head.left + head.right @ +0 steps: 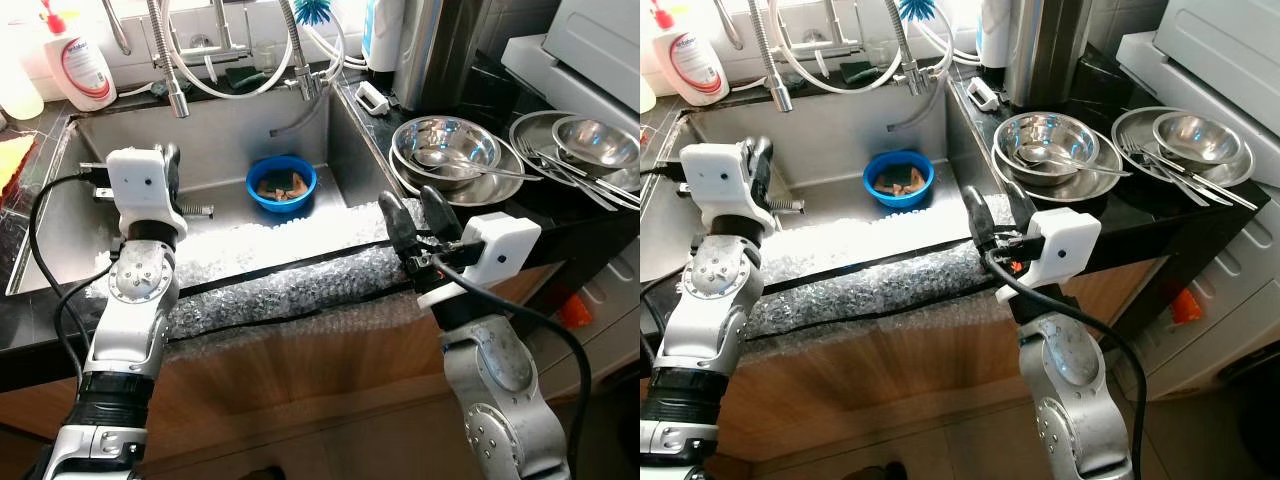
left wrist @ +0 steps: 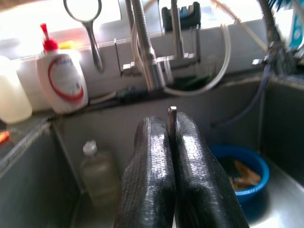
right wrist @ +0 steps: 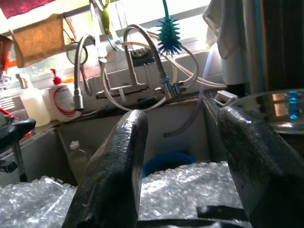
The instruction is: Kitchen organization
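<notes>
My left gripper is held over the left part of the steel sink. In the left wrist view its fingers are shut on a thin metal rod, of which just the tip shows. My right gripper stands open over the sink's front right corner, above the bubble wrap, with nothing between its fingers. A blue bowl holding sponges sits on the sink floor. To the right, on the black counter, are stacked steel bowls with a spoon.
A steel plate with a bowl and several pieces of cutlery lies at the far right. Faucets and hoses hang over the sink's back. A soap bottle stands back left. A clear bottle stands in the sink.
</notes>
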Available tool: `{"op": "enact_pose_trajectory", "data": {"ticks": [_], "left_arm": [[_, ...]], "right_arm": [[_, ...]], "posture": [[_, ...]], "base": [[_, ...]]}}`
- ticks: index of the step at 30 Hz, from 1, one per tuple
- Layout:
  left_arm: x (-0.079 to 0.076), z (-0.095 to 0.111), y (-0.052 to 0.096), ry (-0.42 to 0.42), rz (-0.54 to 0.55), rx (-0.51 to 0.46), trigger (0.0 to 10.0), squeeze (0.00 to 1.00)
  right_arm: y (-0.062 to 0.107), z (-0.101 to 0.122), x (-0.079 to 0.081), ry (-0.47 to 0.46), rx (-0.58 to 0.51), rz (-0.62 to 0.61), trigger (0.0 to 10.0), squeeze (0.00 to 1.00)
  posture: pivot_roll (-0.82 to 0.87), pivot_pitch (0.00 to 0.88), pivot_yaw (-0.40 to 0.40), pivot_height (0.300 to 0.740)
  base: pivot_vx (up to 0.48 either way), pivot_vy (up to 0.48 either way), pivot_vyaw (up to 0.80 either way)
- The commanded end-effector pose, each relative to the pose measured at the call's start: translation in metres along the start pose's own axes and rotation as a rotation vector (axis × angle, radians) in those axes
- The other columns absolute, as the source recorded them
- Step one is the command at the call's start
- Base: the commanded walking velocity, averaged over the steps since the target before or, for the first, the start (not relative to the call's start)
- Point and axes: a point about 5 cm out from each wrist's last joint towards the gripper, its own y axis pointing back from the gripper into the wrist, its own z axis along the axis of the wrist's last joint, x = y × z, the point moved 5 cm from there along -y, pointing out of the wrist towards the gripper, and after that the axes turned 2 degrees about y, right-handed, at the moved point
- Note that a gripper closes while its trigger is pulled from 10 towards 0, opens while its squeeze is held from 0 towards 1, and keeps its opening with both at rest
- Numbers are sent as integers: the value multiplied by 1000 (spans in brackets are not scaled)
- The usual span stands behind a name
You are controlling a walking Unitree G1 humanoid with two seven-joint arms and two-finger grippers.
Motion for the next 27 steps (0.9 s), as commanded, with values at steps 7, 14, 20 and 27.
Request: {"op": "enact_pose_trajectory", "data": {"ticks": [7,14,20,27], "left_arm": [[10,-21,-5,32,36,100,10000,0],[6,-34,-2,44,41,136,10000,0],[0,-33,-2,68,28,126,10000,0],[-7,-36,2,63,-2,129,10000,1000]], "right_arm": [[2,-1,-6,93,5,-24,10000,0],[6,1,-37,193,8,-157,10000,0],[9,1,-54,187,14,-242,10000,0],[13,-1,-71,145,26,-347,10000,0]], "posture": [[-53,133,78,740],[-71,129,65,740],[-79,135,62,740],[-89,130,65,740]], "base": [[0,0,0],[0,0,0],[0,0,0],[0,0,0]]}}
